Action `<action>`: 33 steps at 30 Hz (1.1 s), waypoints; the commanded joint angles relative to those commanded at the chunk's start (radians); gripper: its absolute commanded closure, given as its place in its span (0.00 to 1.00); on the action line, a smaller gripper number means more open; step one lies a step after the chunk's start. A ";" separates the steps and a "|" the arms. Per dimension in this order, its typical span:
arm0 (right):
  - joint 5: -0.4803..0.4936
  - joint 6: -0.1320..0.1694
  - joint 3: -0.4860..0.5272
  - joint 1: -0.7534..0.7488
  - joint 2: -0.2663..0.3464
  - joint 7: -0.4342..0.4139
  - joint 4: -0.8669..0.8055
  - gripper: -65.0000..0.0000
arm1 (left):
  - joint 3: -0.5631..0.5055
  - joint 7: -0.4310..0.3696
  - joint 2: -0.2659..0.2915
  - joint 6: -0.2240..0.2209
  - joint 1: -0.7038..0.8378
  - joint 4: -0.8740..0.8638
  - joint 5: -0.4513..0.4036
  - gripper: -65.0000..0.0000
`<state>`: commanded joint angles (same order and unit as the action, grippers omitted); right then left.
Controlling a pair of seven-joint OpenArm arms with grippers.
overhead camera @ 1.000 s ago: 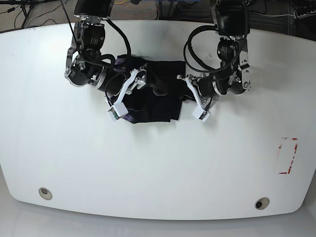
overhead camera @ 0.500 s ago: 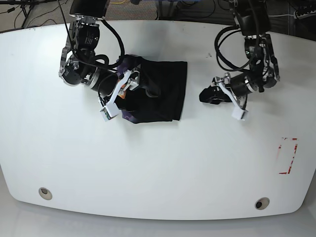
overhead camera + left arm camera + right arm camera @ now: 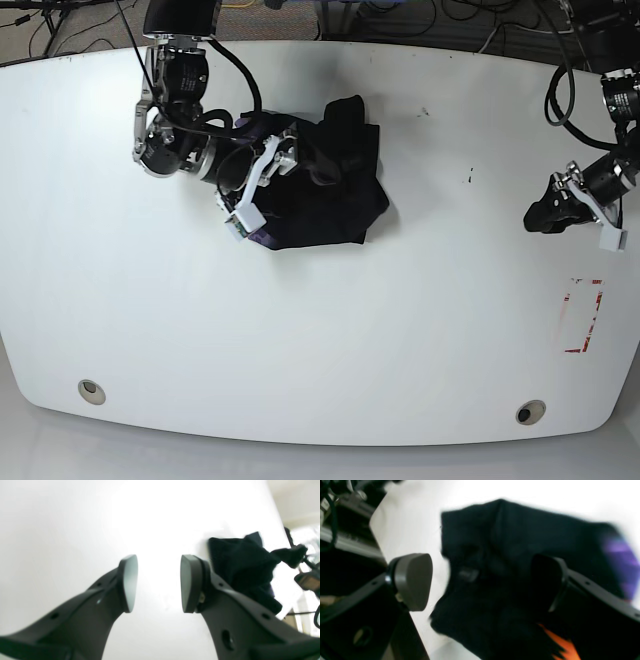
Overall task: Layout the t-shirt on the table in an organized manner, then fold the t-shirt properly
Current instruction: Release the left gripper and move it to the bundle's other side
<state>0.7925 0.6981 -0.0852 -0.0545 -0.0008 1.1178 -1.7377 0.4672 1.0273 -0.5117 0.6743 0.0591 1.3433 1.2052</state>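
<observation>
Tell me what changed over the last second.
The left end effector pulled out of the t-shirt and swung far toward the table's edge on the base view's right, open and empty. The shirt's far-side edge bunched up into a rumpled peak. The right end effector stayed at the shirt's other side, open over the cloth. The red tape mark is unchanged.

Bare table [image 3: 330,330] lies open all around the bunched t-shirt [image 3: 325,190]; only the right claw [image 3: 268,170] crowds it.
</observation>
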 joint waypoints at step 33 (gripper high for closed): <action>-0.061 0.000 0.017 0.155 0.287 -0.143 0.068 0.79 | -0.666 -0.009 0.238 -0.003 0.000 0.509 -0.713 0.61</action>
<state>0.7311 0.6981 -0.0683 0.1005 0.2862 0.9751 -1.6701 -0.1987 1.0180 -0.2739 0.6713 0.0591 1.8527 0.4918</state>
